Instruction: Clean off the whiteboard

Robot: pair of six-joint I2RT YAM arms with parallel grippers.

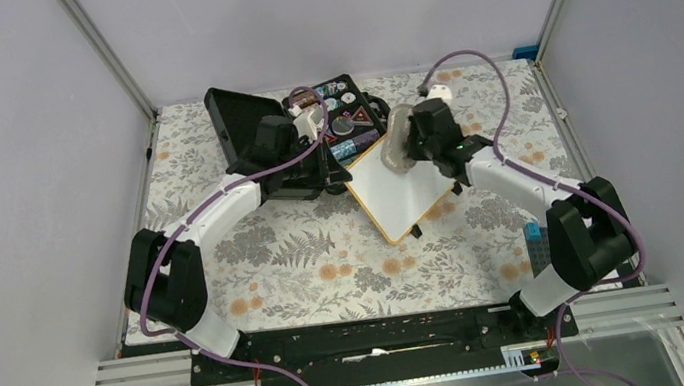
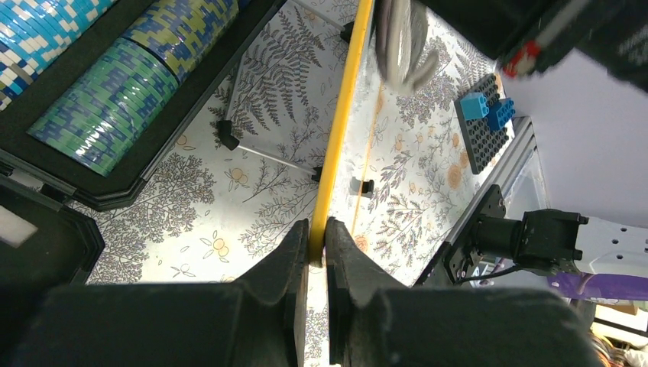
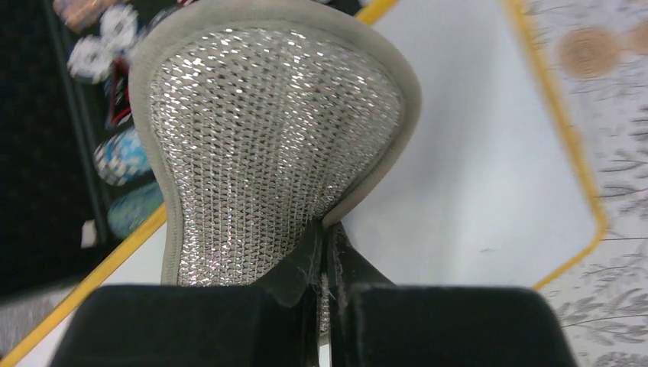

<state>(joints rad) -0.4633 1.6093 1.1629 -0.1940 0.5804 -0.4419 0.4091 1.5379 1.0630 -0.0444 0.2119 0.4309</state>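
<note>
The whiteboard (image 1: 404, 192) is white with a thin yellow-looking frame and is held tilted over the middle of the table. My left gripper (image 1: 344, 175) is shut on its frame edge, which shows edge-on as a yellow strip (image 2: 340, 130) between the jaws of that gripper (image 2: 317, 233). My right gripper (image 1: 409, 146) is shut on a silver mesh pad (image 3: 275, 138) with a grey rim, and the pad lies against the board's face (image 3: 474, 153). The pad also shows in the left wrist view (image 2: 401, 42). The face I can see is white, with one faint small mark.
An open black case (image 1: 242, 121) with poker chips (image 2: 107, 99) lies just behind and left of the board. A dark baseplate with blue bricks (image 2: 481, 118) sits near the right arm's base (image 1: 535, 245). A small blue object (image 1: 438, 94) lies at the back.
</note>
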